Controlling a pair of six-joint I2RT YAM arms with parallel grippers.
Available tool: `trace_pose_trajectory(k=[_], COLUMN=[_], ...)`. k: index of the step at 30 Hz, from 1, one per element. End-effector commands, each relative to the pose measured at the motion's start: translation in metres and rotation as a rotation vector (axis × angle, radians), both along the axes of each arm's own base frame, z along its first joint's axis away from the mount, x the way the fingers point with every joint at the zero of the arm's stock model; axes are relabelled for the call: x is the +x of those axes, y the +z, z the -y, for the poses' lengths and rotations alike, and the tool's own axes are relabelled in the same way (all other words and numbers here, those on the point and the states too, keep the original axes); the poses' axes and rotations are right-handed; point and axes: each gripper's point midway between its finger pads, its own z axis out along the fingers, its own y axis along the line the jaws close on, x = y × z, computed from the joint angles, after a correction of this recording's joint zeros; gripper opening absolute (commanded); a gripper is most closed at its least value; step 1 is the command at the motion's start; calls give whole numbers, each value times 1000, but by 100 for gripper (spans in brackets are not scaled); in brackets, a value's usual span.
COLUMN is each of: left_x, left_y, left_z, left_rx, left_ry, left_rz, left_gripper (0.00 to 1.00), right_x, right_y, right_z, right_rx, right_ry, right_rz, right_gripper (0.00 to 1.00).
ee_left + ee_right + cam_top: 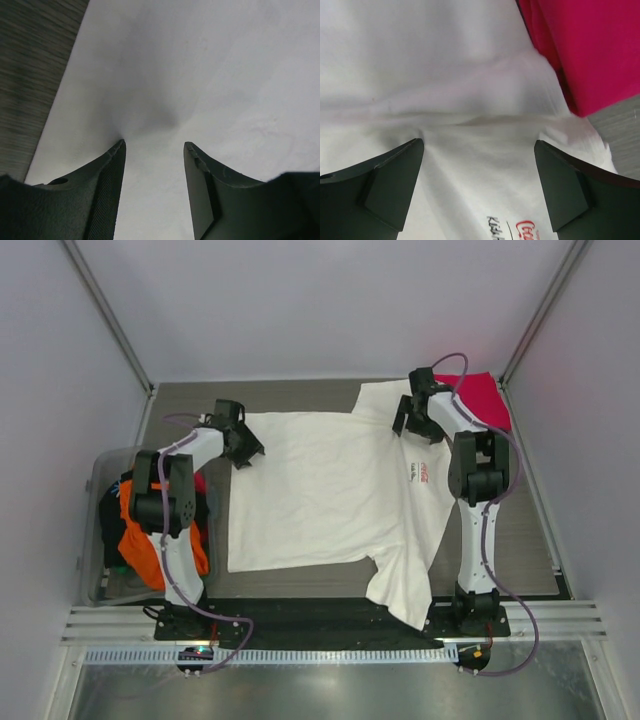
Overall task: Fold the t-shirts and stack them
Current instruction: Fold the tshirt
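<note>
Across the table (525, 540) centre the white t-shirt (320, 490) lies spread flat, ready for folding. The folded pink-red t-shirt (482, 400) at the far right corner is likely the stack start. An orange tee (145, 540) waits in the clear bin (93, 475) on the left. The left gripper (247, 452) hangs over the far hem corner with jaws apart, and the right gripper (408, 426) over the far shoulder with jaws wide, both seemingly having just let go of the white tee.

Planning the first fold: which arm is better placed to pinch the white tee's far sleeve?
Likely right: the right pincer, open, is over the white tee by that sleeve, next to the pink-red tee. The left pincer is at the hem edge, farther away.
</note>
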Motion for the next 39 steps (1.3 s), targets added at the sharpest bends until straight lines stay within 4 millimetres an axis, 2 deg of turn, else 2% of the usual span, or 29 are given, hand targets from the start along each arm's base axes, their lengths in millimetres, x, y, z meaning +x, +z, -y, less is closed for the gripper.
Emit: trace_pose_trajectory(k=[1,2,3,5,6,7,8,9,10,11,12,13,14,15,17,18,19,23,26,29,31,34,36,38,39], left_x=[-5,-14,-22,-41,-48,-57,-72,-79,-87,-102,-109,-116,-128,-134,-149,-153,-157,-166,-169,-175,-178,-183,-183,-180,-177], left_y=[51,58,63,82,87,88,90,89,85,71,70,63,48,42,25,23,19,10,2,-12,-21,-35,-36,-31,-24], left_z=[-12,-13,-8,-7,-7,-8,-6,-5,-3,0,2,4,10,15,23,26,29,35,32,24,19,16,16,19,20], left_rx=[124,147,160,182,190,195,191,181,173,174,161,153,128,105,68,58,52,34,47,88,112,129,125,118,115], left_ry=[-5,-15,-31,-38,-39,-40,-48,-41,-47,-63,-59,-64,-84,-95,-104,-108,-107,-123,-124,-109,-103,-101,-103,-114,-115], left_rz=[81,75,79,104,110,106,113,109,102,72,75,62,37,31,12,14,10,5,-7,-32,-51,-84,-90,-75,-49], left_gripper=[52,53,54,54,54,54,54,55,55,55,55,55,54,54,53,53,53,53,53,53,52,52,50,51,50], right_x=[-20,-26,-32,-53,-64,-83,-96,-123,-137,-151,-181,-193,-196,-219,-226,-232,-241,-238,-242,-251,-256,-247,-234,-229,-218], right_y=[56,65,96,105,134,122,125,119,115,109,78,83,78,53,47,42,30,14,-2,-19,-29,-28,-19,-9,1], right_z=[-10,-13,-16,-17,-19,-16,-15,-14,-15,-18,-17,-19,-29,-30,-40,-47,-45,-46,-23,10,43,61,66,71,71], right_rx=[7,9,16,6,10,-1,7,33,64,94,114,151,216,241,301,339,338,390,376,307,223,167,145,124,120], right_ry=[54,59,66,59,56,43,31,-10,-23,-34,-69,-75,-67,-75,-55,-42,-42,-20,-76,-163,-250,-268,-270,-275,-248], right_rz=[34,39,95,91,146,106,107,83,75,60,-20,10,30,-24,-11,-28,-53,-20,-47,-100,-144,-155,-133,-113,-78], right_gripper=[100,100,100,100,100,100,100,100,100,100,100,100,100,100,100,100,100,100,100,100,100,100,100,100,100])
